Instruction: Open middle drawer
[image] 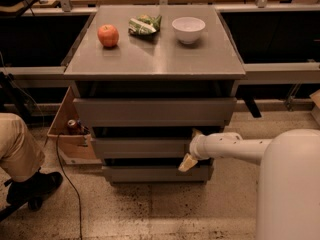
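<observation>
The middle drawer (140, 147) is the second of three flat grey fronts in the cabinet, and it sits about flush with the fronts above and below. My gripper (192, 147) is at the right end of that front, on a white arm (235, 148) reaching in from the right. Its tan fingers are spread: one fingertip (196, 132) shows above the front's top edge, the other (187, 163) below its bottom edge. The gripper is open and astride the front's right end.
The taller top drawer (155, 111) and the low bottom drawer (155, 173) are shut. On the cabinet top (155, 59) are an apple (108, 35), a green chip bag (143, 25) and a white bowl (188, 29). A cardboard box (67, 134) and a person's leg (17, 144) are at the left.
</observation>
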